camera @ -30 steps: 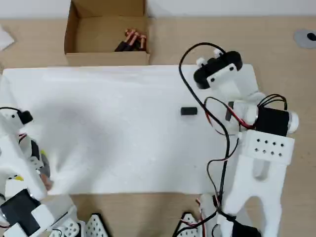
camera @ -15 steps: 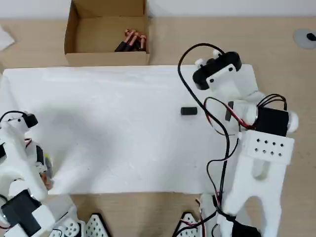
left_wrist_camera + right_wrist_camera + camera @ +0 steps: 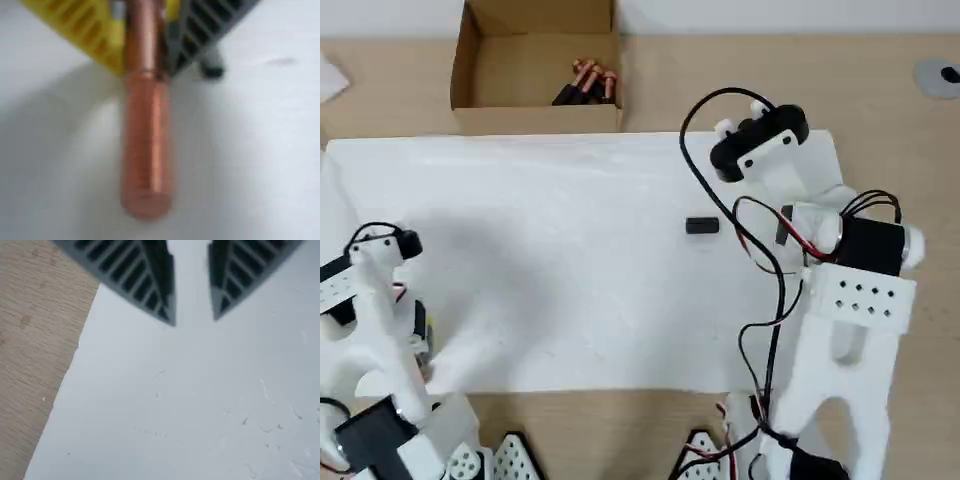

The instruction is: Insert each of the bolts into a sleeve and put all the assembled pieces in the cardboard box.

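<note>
- High view: the cardboard box (image 3: 535, 118) sits at the far left of the table (image 3: 720, 70), and a few assembled pieces (image 3: 588, 82) already lie in it. A white sheet (image 3: 570, 250) covers the nearer part of the table. Right of its middle lies one small black piece, probably a sleeve (image 3: 701, 226). The left arm (image 3: 378, 300) stands at the sheet's near-left edge. The right arm (image 3: 790, 185) stands by its far-right corner, near the sleeve.
- Left wrist view: the left gripper (image 3: 145, 70) is clamped on a copper bolt (image 3: 146, 150), with a yellow finger and a grey finger pressing its upper part from either side. The bolt's free end juts out over the sheet.
- Right wrist view: the right gripper (image 3: 192, 305) has its fingers apart with nothing between them. It hangs over the sheet close to its edge, with bare table beside it.
- Step in hand, as I judge it: the bolt is held ready and the sleeve waits loose. Next, the right gripper needs to take the sleeve, line it up with the bolt's free end and push it on. The joined piece then goes into the box.
</note>
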You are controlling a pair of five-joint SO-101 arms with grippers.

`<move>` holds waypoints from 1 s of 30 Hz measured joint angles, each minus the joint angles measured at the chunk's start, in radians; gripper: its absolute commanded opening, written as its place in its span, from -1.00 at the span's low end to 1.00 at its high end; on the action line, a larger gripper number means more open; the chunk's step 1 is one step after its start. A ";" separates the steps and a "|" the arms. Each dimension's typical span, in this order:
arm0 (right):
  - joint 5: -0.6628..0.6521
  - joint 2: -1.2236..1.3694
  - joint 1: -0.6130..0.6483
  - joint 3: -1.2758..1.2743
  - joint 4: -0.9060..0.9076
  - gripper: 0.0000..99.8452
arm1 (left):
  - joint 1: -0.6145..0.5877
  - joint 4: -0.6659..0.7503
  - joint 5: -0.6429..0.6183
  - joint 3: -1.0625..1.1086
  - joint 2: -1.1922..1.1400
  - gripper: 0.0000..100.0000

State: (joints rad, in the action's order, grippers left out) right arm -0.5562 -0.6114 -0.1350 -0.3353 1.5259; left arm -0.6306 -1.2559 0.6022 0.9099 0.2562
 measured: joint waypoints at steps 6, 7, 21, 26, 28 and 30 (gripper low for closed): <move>0.000 0.000 0.000 0.000 0.000 -0.85 | 0.006 0.000 0.000 0.003 0.003 -0.99; 0.000 0.000 0.000 0.000 0.000 -0.85 | 0.006 -0.003 0.000 -0.003 0.006 -0.99; 0.000 0.000 0.000 0.000 0.000 -0.85 | 0.255 -0.387 0.559 -0.717 -0.014 -0.98; 0.000 0.000 0.000 0.000 0.000 -0.85 | 0.359 -0.361 0.878 -0.783 -0.051 -0.98; 0.000 0.000 0.000 0.000 0.000 -0.85 | 0.387 -0.301 0.928 -0.781 -0.109 -0.98; 0.000 0.000 0.000 0.000 0.000 -0.85 | 0.396 -0.245 0.945 -0.781 -0.183 -0.98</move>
State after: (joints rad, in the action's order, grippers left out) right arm -0.5562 -0.6114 -0.1350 -0.3353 1.5259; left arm -0.2348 -1.5014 1.5474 0.1289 0.0736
